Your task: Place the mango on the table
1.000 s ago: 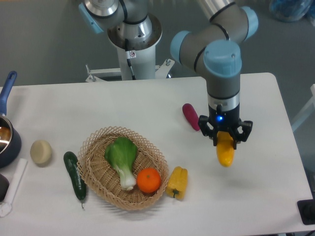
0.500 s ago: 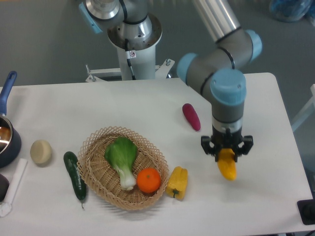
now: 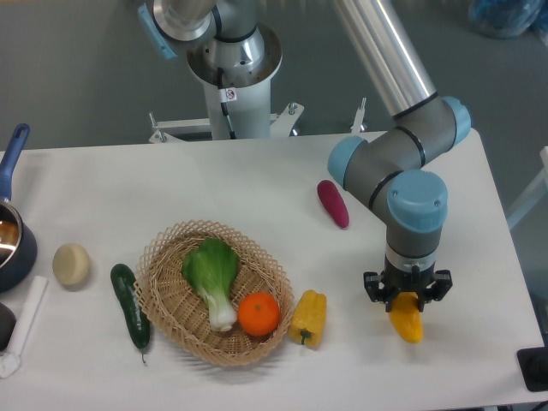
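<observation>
Low in the right half of the frame, my black two-finger pincer [image 3: 408, 295] is pinching the smooth yellow-orange mango [image 3: 407, 318] by its upper end; the fruit is hanging tilted below the fingers, its lower tip at or just above the big white tabletop [image 3: 214, 184], and I cannot tell whether it is touching.

To the left, at the same height, a lobed yellow bell pepper [image 3: 308, 318] is lying on the white surface just beside the rim of a round woven wicker basket [image 3: 168, 248]. Inside the basket a round orange [image 3: 259, 313] is sitting against a green-leafed bok choy [image 3: 212, 278]. A dark green cucumber [image 3: 130, 305] is lying just outside the basket's left edge, and a pale round potato [image 3: 71, 265] is sitting further left.

Higher up, near the centre, a magenta elongated vegetable [image 3: 333, 203] is resting on the table. At the far left edge a dark blue pot with a blue handle [image 3: 14, 224] is showing partly.
</observation>
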